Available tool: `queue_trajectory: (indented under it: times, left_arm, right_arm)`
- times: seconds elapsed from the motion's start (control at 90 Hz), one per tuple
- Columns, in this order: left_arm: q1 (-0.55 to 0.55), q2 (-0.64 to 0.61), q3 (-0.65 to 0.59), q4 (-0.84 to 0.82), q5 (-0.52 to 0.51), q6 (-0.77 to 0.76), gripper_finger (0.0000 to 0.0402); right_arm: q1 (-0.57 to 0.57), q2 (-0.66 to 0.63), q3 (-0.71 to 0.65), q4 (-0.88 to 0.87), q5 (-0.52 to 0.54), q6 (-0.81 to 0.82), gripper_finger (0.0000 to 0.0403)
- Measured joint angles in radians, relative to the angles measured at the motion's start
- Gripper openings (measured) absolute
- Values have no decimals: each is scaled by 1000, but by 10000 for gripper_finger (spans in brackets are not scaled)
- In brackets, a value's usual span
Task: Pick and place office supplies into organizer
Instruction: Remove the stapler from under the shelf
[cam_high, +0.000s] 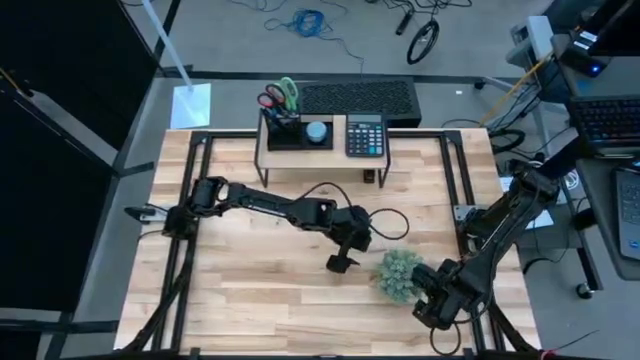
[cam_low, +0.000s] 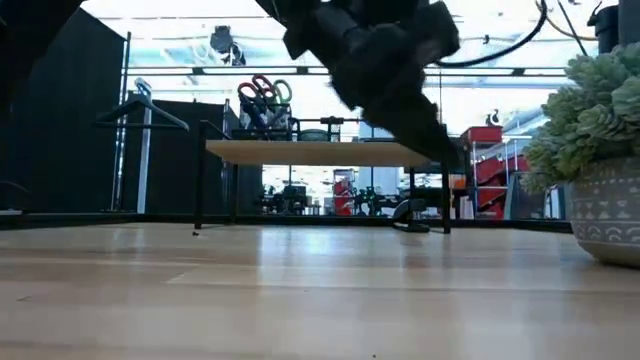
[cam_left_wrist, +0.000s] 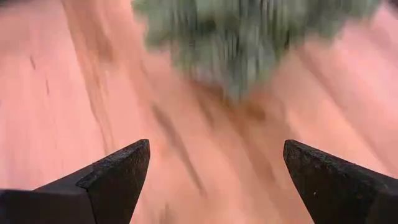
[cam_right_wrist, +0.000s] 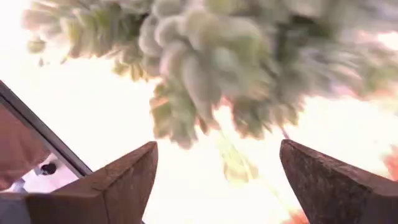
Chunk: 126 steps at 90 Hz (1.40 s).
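The black organizer (cam_high: 297, 131) stands on a light wooden riser shelf (cam_high: 320, 160) at the table's far side. Red-handled and green-handled scissors (cam_high: 279, 97) stand handles-up in its cup section, also seen in the low view as scissors (cam_low: 262, 94). My left gripper (cam_high: 342, 262) hangs open over the middle of the table, with only bare wood between its fingers (cam_left_wrist: 214, 149). My right gripper (cam_high: 432, 300) is open near the table's right front, right beside the fuzzy green plant (cam_high: 398, 275), which fills the upper part of its wrist view (cam_right_wrist: 217, 146).
A black calculator (cam_high: 365, 135) sits on the riser next to the organizer. A keyboard (cam_high: 358, 98) lies behind the table. The potted plant (cam_low: 595, 150) stands on the table at right front. A black cable (cam_high: 385, 222) loops over the table's middle. A small dark object (cam_high: 369, 176) lies under the riser.
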Motion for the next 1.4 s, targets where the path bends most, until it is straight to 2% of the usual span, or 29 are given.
queue_trajectory:
  times: [0.089,0.233,0.322,0.478,0.567,0.8,0.956,1.044,1.189,1.344,1.4]
  left_arm:
    - [5,-19,1,-68,-13,16,356]
    - [20,-61,0,-155,-21,19,356]
    - [35,-104,0,-205,-36,19,356]
    - [64,-180,0,-313,-74,17,356]
    - [84,-221,0,-353,-74,4,356]
    - [119,-316,0,-507,-93,-37,356]
    - [126,-355,-14,-559,-121,-37,356]
    - [133,-409,-92,-556,-124,-52,356]
    - [149,-538,-292,-431,-124,-96,356]
    - [165,-725,-553,-164,-139,-166,356]
    - [164,-778,-634,-81,-151,-168,356]
  right_arm:
    - [4,-17,43,-74,29,13,320]
    - [4,-49,127,-169,154,13,320]
    - [3,-64,175,-222,280,6,320]
    - [-2,-84,227,-257,569,-50,320]
    - [-20,-84,228,-257,683,-81,320]
    - [-146,-78,228,-251,783,-184,320]
    - [-264,-77,220,-205,792,-308,320]
    - [-318,-75,182,-102,791,-425,320]
    - [-384,-74,79,105,792,-561,320]
    - [-448,-73,-82,370,867,-600,320]
    - [-477,-73,-139,466,863,-629,320]
